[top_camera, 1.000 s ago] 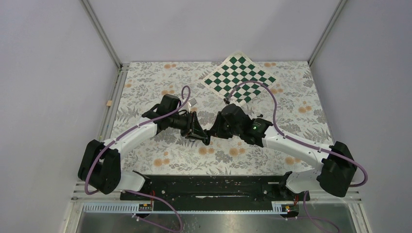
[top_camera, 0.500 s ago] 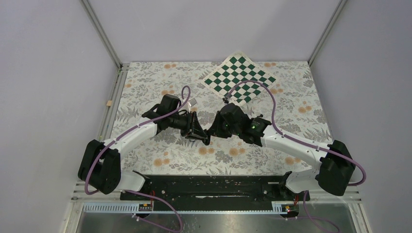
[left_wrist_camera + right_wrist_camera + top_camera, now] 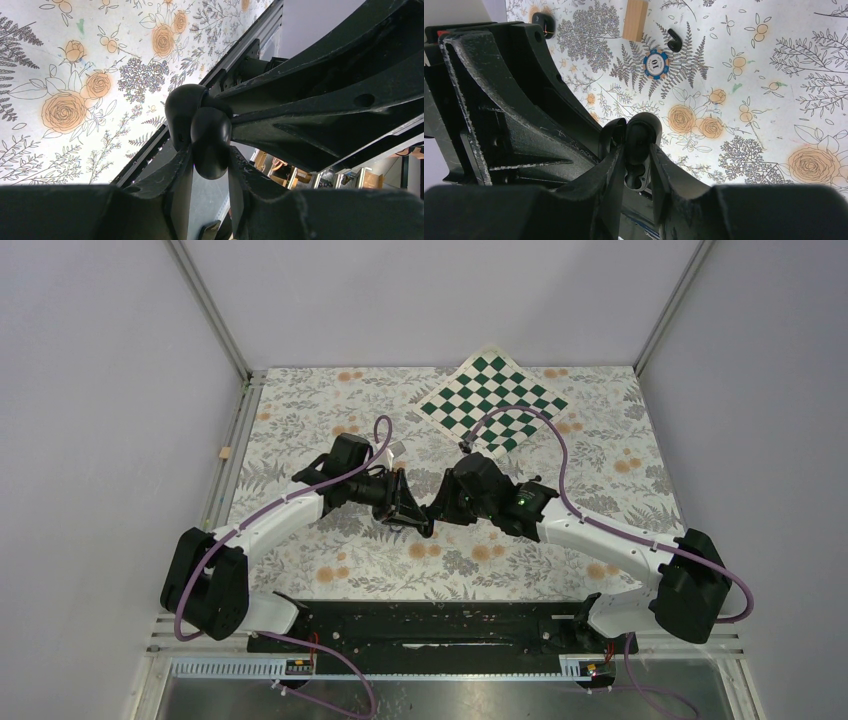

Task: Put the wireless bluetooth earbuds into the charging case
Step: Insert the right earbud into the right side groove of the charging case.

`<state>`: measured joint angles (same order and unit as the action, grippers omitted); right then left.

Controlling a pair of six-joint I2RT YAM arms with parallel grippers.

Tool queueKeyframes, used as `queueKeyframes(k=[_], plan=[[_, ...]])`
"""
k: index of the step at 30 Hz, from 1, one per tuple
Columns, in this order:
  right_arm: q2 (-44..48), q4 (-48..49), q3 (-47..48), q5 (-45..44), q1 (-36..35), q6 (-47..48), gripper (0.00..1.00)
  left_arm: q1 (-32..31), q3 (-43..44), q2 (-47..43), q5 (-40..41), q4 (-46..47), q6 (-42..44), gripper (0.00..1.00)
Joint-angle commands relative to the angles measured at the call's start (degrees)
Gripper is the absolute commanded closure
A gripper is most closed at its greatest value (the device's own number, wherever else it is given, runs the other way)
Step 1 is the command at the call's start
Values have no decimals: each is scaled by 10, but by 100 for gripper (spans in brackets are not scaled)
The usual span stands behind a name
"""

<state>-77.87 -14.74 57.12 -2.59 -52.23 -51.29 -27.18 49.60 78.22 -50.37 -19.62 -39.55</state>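
Not much changed in the last second: the left gripper has stayed still, and the right gripper has barely moved. There's one charging case, held up off the table mid-cloth, well away from every edge, with both grippers clamped on it from opposite sides. Two buds are loose on the cloth. The first earbud is just beside the single poker chip, which reads "10". The second earbud is well apart from it. One wooden block lies near the chip, and one checkered mat sits at the far edge.
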Motion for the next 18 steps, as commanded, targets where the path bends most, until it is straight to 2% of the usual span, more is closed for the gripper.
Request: queueKeyframes(k=[1, 18], plan=[[13, -3, 8, -24, -5, -6, 67, -2, 23, -6, -20, 25, -4, 100], [27, -11, 9, -29, -6, -7, 65, -2, 26, -6, -22, 26, -3, 100]])
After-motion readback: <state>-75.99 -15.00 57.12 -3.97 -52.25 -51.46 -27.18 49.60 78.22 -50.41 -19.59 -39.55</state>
